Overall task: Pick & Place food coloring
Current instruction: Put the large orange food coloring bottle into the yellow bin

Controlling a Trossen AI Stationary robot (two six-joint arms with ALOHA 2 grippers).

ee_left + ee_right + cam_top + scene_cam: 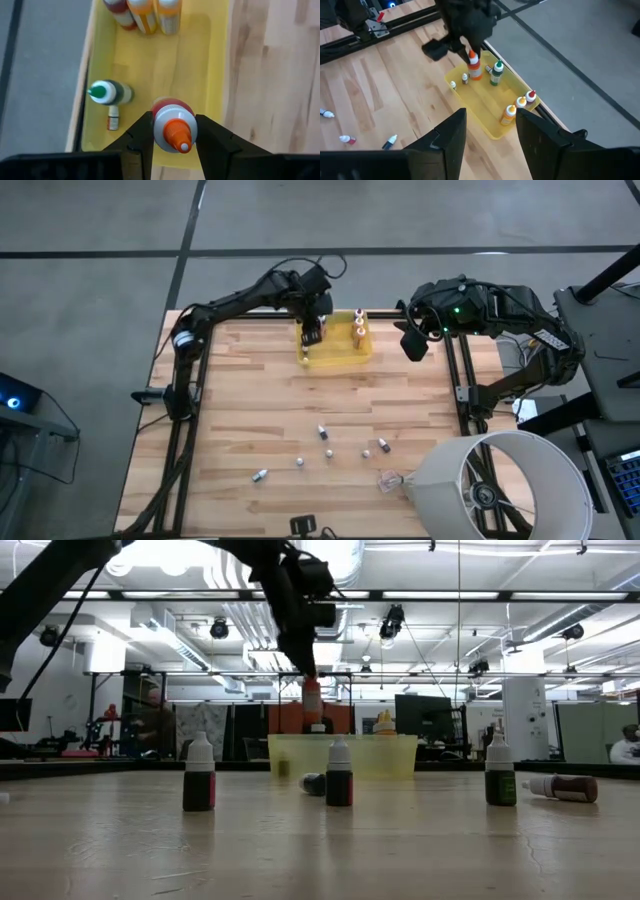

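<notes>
Left gripper (172,131) clamped on an orange-capped food coloring bottle (173,127), long axis upright, hanging directly over the yellow tray (345,360) beside the green-capped bottle (107,93) (straight down, likely); right gripper (413,345) parted, empty, beside the tray.

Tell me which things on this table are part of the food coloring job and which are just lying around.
Part of the job:
- orange-capped bottle held in the left gripper over the yellow tray
- bottles already in the tray
- loose bottles on the table

Just lying about:
- clear plastic scrap
- white lampshade
- right gripper, waiting open beside the tray
</notes>
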